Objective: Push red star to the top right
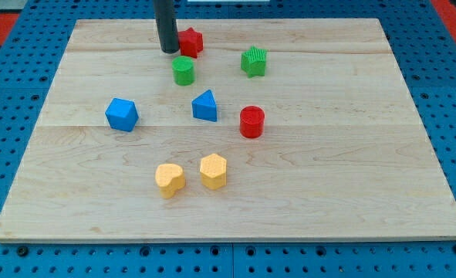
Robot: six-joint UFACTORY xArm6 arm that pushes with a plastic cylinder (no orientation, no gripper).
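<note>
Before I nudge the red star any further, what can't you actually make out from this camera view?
- Red star: its left edge is hidden behind the rod, so I cannot tell whether my tip touches it or just sits beside it.
- The rod's upper part and the arm: cut off by the view's top edge.
- Green star: its points are too small and blurred to count.
- Wooden board: its bottom corners run close to the view's edge.
</note>
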